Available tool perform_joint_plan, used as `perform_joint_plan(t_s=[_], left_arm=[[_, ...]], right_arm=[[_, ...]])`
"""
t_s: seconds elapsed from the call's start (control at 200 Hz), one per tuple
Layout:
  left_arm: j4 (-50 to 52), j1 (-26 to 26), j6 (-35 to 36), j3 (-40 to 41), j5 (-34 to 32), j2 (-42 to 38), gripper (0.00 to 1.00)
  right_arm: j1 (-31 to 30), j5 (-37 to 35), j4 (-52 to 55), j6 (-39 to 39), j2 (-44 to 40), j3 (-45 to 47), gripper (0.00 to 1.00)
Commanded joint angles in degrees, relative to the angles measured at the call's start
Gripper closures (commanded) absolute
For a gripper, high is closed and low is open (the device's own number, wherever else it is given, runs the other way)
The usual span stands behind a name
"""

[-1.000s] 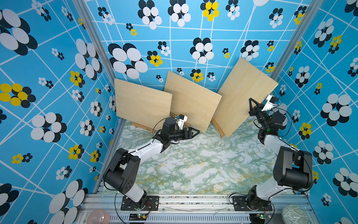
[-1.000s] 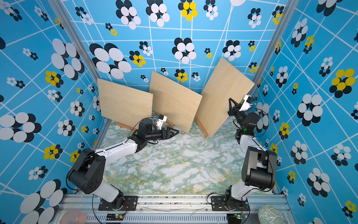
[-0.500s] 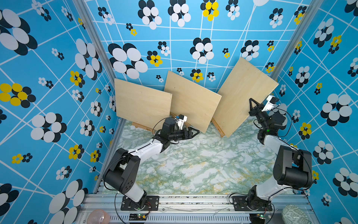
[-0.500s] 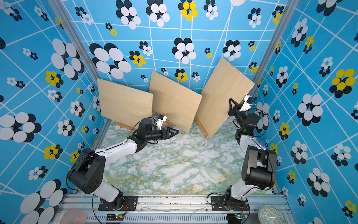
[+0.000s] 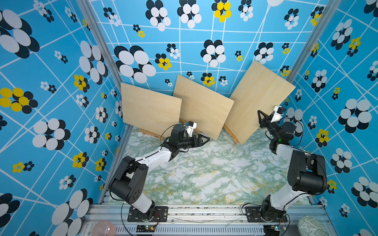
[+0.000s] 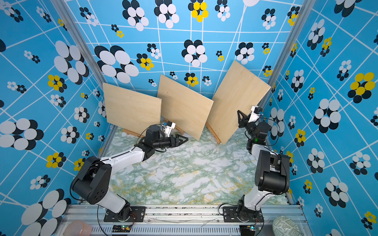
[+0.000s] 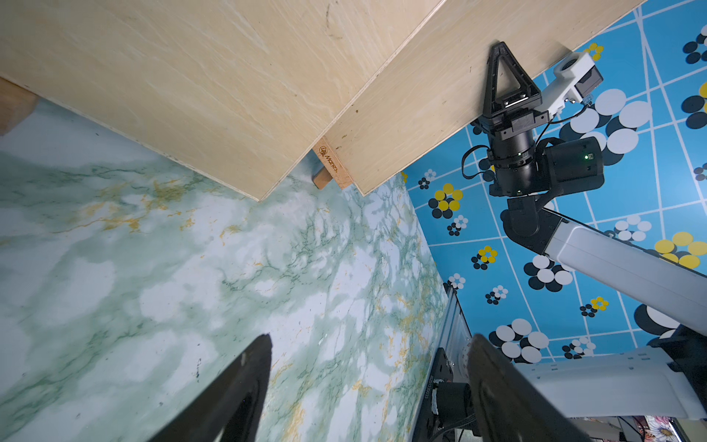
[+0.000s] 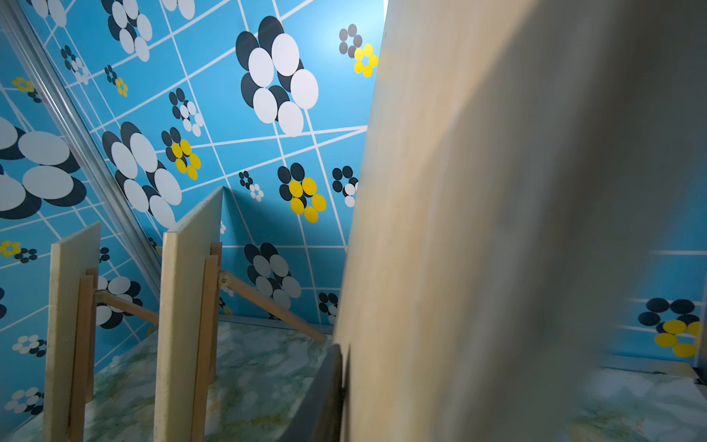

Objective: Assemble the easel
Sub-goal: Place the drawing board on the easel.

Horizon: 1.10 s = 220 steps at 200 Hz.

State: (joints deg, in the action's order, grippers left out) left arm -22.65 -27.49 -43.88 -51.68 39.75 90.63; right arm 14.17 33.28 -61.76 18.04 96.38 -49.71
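Three pale plywood boards lean on wooden easels along the back wall in both top views: left board [image 5: 149,110], middle board [image 5: 202,106], and a larger right board [image 5: 257,100] [image 6: 235,98] tilted on one corner. A wooden easel bar [image 5: 231,133] [image 7: 331,168] shows under it. My right gripper [image 5: 261,114] [image 6: 241,115] straddles that board's right edge. In the right wrist view one finger [image 8: 331,382] stands a thin gap off the board [image 8: 459,191], and the other is hidden behind it. My left gripper [image 5: 207,140] [image 7: 369,338] hangs open and empty below the middle board.
The marble tabletop [image 5: 204,173] lies in front of the boards, with patterned blue walls close on three sides. Easel rear legs [image 8: 267,302] brace behind the boards. An aluminium rail [image 5: 204,212] carries both arm bases. A pink object [image 5: 103,228] and a patterned one [image 5: 311,224] sit beyond it.
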Motion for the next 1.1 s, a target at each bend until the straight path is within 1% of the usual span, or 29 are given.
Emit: perform_joint_plan(t_s=[0.0,0.07,0.125,0.295,0.475,0.665,0.885,1.094], left_arm=[[-2.17,0.6,0.15,1.05,1.31,-0.33,0.18],[-2.22,0.63,0.45,1.15,1.31,-0.49,0.18],[-2.0,0.76,0.79,1.14,1.24,-0.54,0.18],[-1.86,1.03,1.85,1.49,0.9,-1.65,0.18],[-1.6,1.25,3.04,1.82,0.87,-3.62,0.17],[-2.46,1.38,2.62,4.3,0.37,-6.75,0.17],[-0.13,1.49,3.4,8.7,-0.9,-14.63,0.15],[5.19,1.64,5.03,11.16,-2.67,-23.37,0.13]], right_arm=[[0.24,-1.05,2.99,-2.11,0.34,1.8,0.55],[0.28,-1.89,2.68,-2.37,-0.2,2.49,0.43],[0.24,-2.48,2.78,-2.72,-0.87,3.16,0.37],[0.89,-4.21,4.54,-3.87,-4.53,5.56,0.27],[2.15,-5.45,7.23,-3.73,-12.0,9.71,0.23],[2.58,-7.69,16.8,-5.32,-24.13,13.74,0.22],[2.61,-10.07,27.91,-4.1,-39.64,16.13,0.21],[2.59,-10.06,37.44,-2.14,-49.36,14.39,0.21]])
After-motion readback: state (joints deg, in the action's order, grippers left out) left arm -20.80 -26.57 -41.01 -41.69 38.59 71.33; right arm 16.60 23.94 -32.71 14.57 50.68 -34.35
